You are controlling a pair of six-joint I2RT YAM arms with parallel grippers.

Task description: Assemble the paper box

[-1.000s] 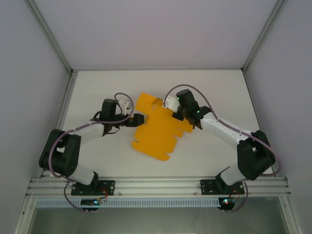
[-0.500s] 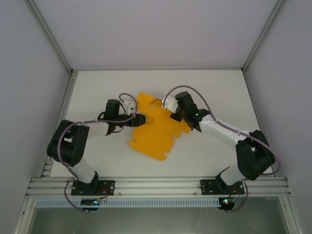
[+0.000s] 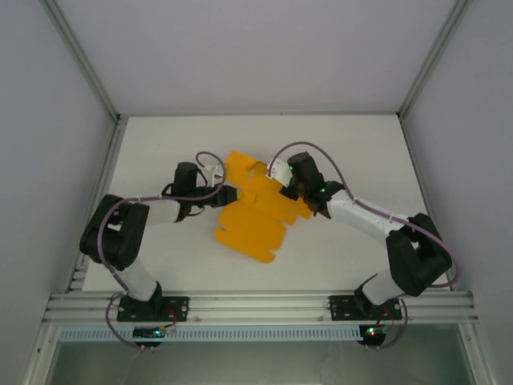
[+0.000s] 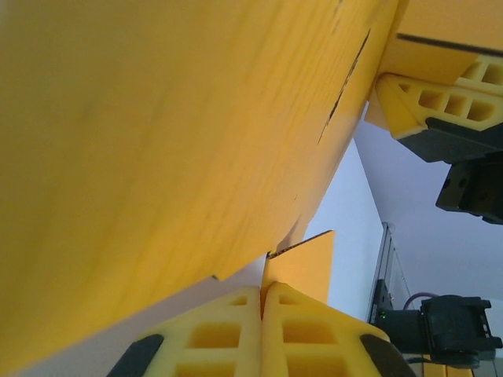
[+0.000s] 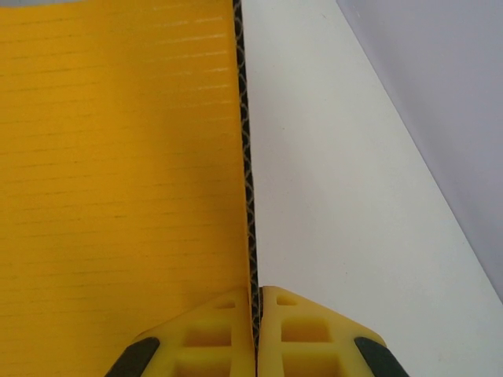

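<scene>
White counter (image 3: 353, 152), pale enclosure walls. Paper box (image 3: 252, 224) is an unfolded die-cut sheet at mid-counter, between both arms. Left end effector (image 3: 232, 194) is pinched shut on its left edge, right end effector (image 3: 288, 191) clamped on its right edge. Card likely light, thin, creases easily; best held at the edges. Fold lines hard to make out.
</scene>
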